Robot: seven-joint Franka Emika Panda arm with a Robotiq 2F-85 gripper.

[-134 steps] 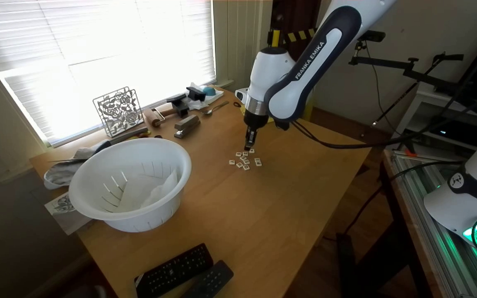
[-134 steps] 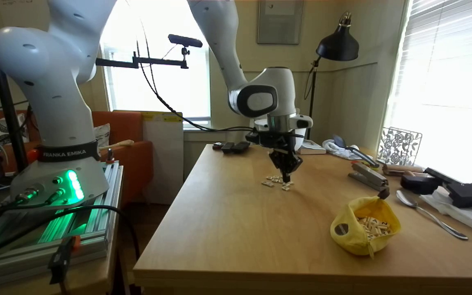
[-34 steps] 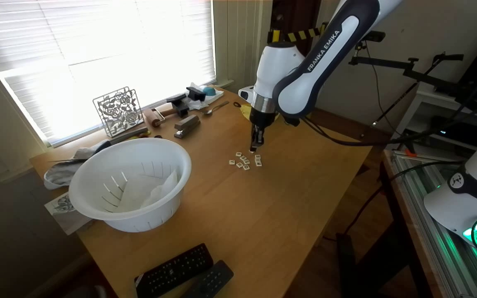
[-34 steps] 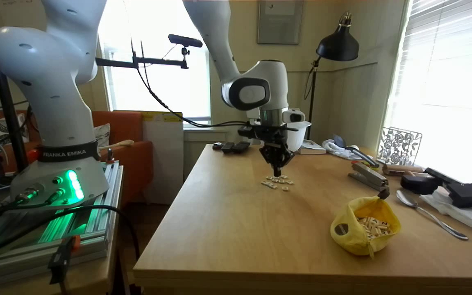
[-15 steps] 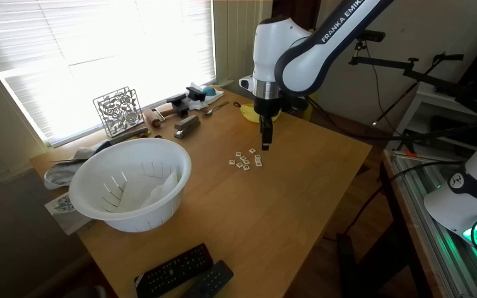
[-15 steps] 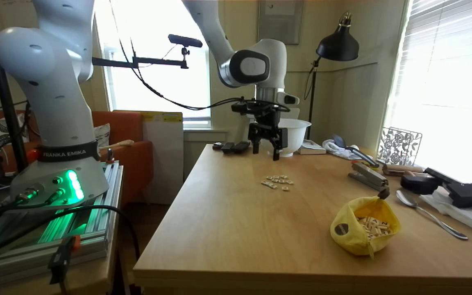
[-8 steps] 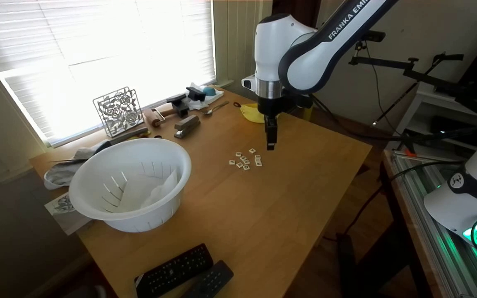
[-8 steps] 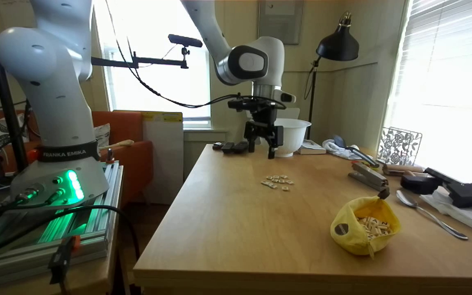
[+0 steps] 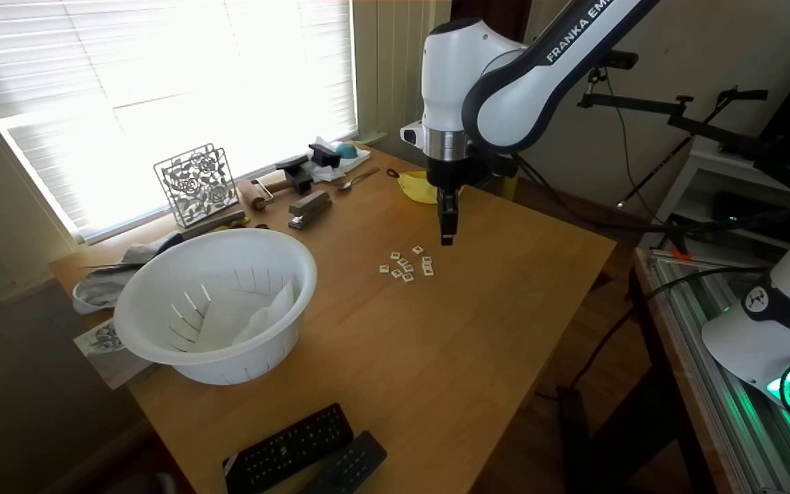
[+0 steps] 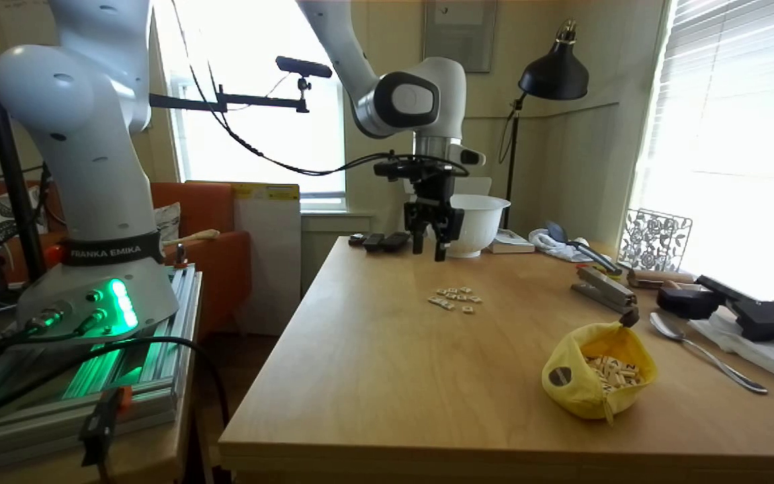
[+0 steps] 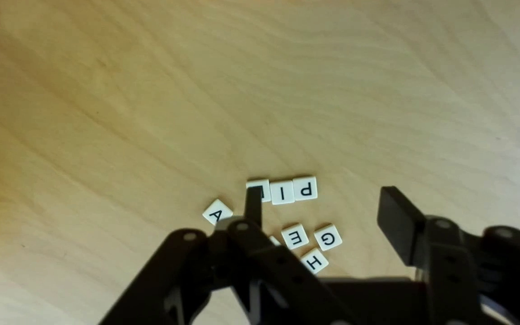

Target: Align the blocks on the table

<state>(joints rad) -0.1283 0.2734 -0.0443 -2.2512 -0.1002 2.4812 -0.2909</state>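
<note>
My gripper (image 11: 322, 210) hangs above the table (image 11: 151, 113), jaws parted wide and gripping nothing. In the wrist view my finger (image 11: 254, 207) at lower middle hides part of an end block (image 11: 266, 189), so I cannot read its letter, and a sliver of another block (image 11: 274, 240) peeps out beside that finger; steering by that view alone, I could land on one of them. The end block, the I (image 11: 282, 193) and the P (image 11: 305, 188) touch in a row (image 11: 282, 186), not quite straight; I take it for the line begun. The A (image 11: 217, 210) lies near, turned askew: set down slightly off, it would likely shove the row out of true. Below, the E (image 11: 294, 236), G (image 11: 328, 237) and H (image 11: 314, 261) crowd close at odd angles, so a finger lowered for one may well knock its neighbour. They look light; pinched by a corner, one would probably skid. In both exterior views the blocks (image 9: 408, 268) sit around mid-frame; the bag (image 10: 580, 401), lower right in an exterior view, stands well apart.
</note>
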